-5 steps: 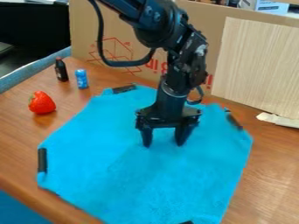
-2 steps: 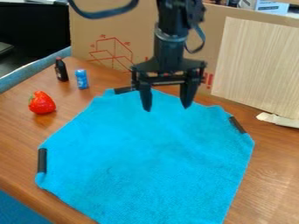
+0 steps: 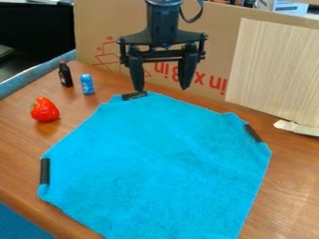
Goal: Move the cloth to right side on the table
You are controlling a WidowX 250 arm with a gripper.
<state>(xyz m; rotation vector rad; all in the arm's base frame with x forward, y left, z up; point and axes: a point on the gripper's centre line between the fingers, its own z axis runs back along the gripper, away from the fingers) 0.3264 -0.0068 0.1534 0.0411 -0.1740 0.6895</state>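
Ideally, since the black two-finger gripper (image 3: pixel 162 89) is hanging open and the blue cloth (image 3: pixel 156 163) is lying spread below it, toward the camera, a sound grasp is calling for fingers straddling bunched fabric, closing low before dragging rightward.

- Red strawberry (image 3: pixel 45 110)
- Dark bottle (image 3: pixel 65 75), upright
- Blue can (image 3: pixel 87 85), upright, just beside the bottle
- Cardboard (image 3: pixel 221 46) with red print, standing upright
- Wood-grain panel (image 3: pixel 274 70) in front of the cardboard
- Pale scrap (image 3: pixel 299 128) by the panel's foot
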